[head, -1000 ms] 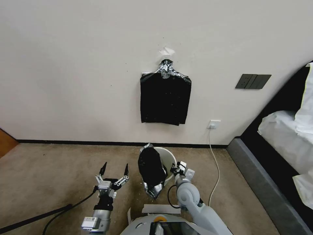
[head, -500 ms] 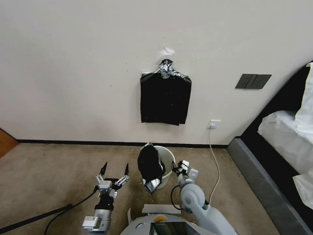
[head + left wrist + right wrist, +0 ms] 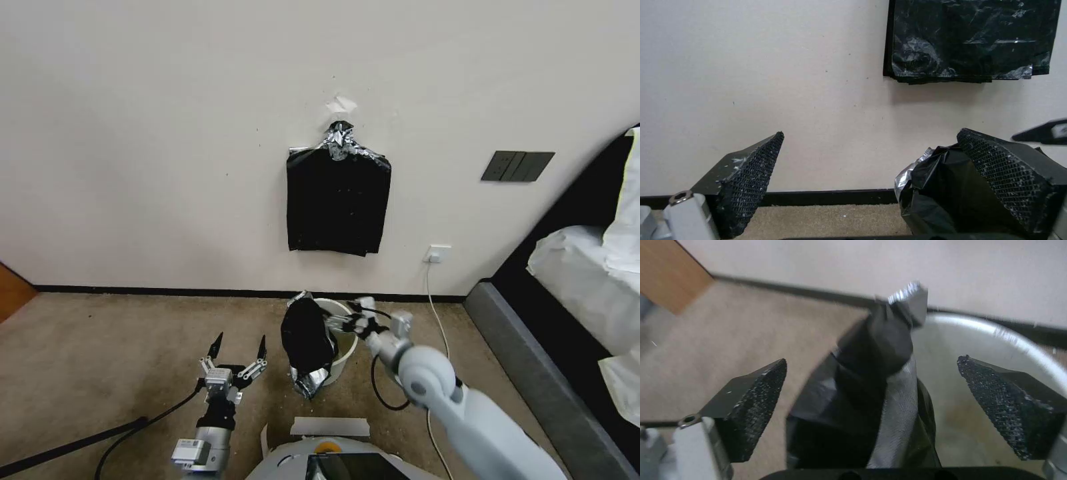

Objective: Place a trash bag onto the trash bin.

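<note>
At lower centre of the head view, the bag point(image 3: 308, 343) drapes over the bin point(image 3: 345, 333) rim's left side. The right end effector point(image 3: 342, 323) hovers above the bin, fingers apart. The left end effector point(image 3: 237, 348), lower left, is spread wide and empty.

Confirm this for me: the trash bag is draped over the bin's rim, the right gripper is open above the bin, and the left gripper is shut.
Not quite. The left gripper is open, fingers spread, as the left wrist view shows. The rest holds: the trash bag drapes over the trash bin rim, and the right gripper is open above it.

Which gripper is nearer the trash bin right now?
Right. The right gripper hangs open over the trash bin, beside the trash bag; the left gripper waits open, apart, to the bin's left.
</note>
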### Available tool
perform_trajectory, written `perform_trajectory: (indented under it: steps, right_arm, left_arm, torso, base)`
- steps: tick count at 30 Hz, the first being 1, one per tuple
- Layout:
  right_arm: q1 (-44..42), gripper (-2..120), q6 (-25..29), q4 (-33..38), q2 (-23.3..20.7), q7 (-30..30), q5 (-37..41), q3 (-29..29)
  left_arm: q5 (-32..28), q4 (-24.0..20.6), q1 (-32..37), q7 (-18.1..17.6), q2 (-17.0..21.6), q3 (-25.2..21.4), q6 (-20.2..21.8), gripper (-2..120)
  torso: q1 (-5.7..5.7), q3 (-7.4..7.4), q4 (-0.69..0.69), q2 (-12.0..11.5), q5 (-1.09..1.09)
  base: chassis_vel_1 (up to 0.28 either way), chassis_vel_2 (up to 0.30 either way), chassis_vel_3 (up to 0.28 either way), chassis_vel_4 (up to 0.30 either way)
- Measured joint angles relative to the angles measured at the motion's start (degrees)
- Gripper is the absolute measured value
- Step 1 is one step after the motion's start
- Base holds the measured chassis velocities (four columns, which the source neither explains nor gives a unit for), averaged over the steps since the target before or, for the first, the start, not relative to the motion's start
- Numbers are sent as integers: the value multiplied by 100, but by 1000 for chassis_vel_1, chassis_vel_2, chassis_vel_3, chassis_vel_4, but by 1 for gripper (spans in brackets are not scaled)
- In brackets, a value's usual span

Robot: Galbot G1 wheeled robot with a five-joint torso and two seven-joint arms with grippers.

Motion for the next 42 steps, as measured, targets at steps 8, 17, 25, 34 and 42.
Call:
perform_trajectory:
  steps: [8, 17, 25, 34, 42]
  right_arm:
    - [404, 61, -247, -343, -5, 443, 267, -306]
    - [535, 31, -257, -507, 4, 446, 280, -428]
    - [704, 0, -257, -589, 54, 543, 267, -546]
    - [763, 0, -150, -553, 1, 582, 133, -628]
    - [1054, 0, -130, -653, 7, 601, 131, -857]
  left_arm:
    - [5, -44, -104, -164, 32, 58, 311, 100]
    - [4, -42, -284, -314, 167, 271, 572, 100]
    - [-311, -63, -811, -686, 661, 665, 1520, 100]
    - [-1397, 260, -2083, -1447, 1286, 1391, 2766, 100]
    - [-2204, 658, -2919, -2346, 1231, 1864, 3625, 100]
  torso:
    - [0, 0, -2, 0, 0]
    - [0, 0, -1, 0, 0]
    - [0, 0, -1, 0, -1]
    - [0, 0, -2, 0, -1]
    - [0, 0, -2, 0, -1]
  base:
    - [0, 0, 0, 0]
    - [0, 0, 0, 0]
    - [0, 0, 0, 0]
    - [0, 0, 0, 0]
    - [0, 0, 0, 0]
